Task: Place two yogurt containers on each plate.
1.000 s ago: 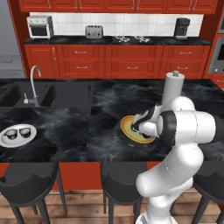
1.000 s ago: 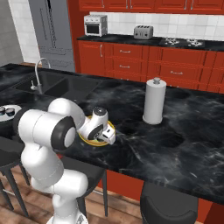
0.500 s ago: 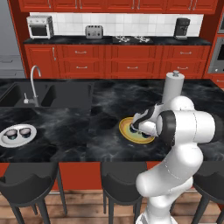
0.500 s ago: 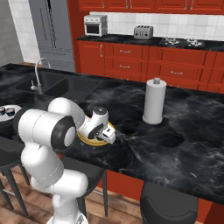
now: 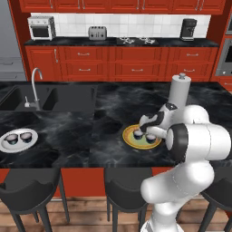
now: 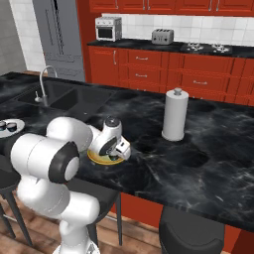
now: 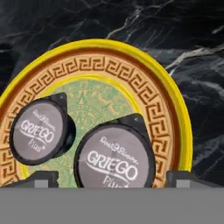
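Yellow plate (image 7: 173, 103) holds two GRIEGO-lidded yogurt containers (image 7: 114, 158); jaws stand apart around one.

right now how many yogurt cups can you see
4. Two yogurt cups sit on the white plate in front of the sink; two sit on the yellow plate under the gripper.

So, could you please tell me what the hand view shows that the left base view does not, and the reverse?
Hand view alone: the GRIEGO lettering on the two yogurt containers and the Greek-key pattern on the yellow plate. Left base view alone: the white plate holding two more containers, the sink, and the paper towel roll. Both share the yellow plate, its two containers, and the end effector low over the nearer one, fingertips either side.
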Available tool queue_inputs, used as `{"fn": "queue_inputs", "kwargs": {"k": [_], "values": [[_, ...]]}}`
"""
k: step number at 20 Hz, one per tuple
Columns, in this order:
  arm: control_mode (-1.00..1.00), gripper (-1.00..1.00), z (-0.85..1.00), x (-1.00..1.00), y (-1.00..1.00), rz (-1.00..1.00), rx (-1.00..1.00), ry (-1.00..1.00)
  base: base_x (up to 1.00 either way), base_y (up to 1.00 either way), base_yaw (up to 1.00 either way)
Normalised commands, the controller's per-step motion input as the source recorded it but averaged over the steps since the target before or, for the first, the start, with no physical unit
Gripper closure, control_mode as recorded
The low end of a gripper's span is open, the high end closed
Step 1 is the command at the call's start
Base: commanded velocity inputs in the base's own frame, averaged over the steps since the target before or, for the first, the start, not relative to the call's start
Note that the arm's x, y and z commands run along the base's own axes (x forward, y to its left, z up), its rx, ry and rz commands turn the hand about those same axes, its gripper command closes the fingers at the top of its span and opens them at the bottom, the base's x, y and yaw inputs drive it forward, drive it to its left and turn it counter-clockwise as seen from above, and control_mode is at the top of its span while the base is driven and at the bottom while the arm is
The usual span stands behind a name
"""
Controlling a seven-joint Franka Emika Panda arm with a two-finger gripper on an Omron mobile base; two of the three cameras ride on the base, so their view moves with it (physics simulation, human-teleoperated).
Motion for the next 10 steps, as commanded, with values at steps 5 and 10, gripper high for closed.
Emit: {"fn": "queue_inputs", "kwargs": {"k": [5, 10], "values": [[-1.00, -1.00, 0.57, -0.27, 0.00, 0.00, 0.00, -0.06, 0.00, 0.00, 0.00], [-1.00, -1.00, 0.63, -0.45, 0.18, 0.00, -0.09, -0.18, 0.00, 0.00, 0.00]]}}
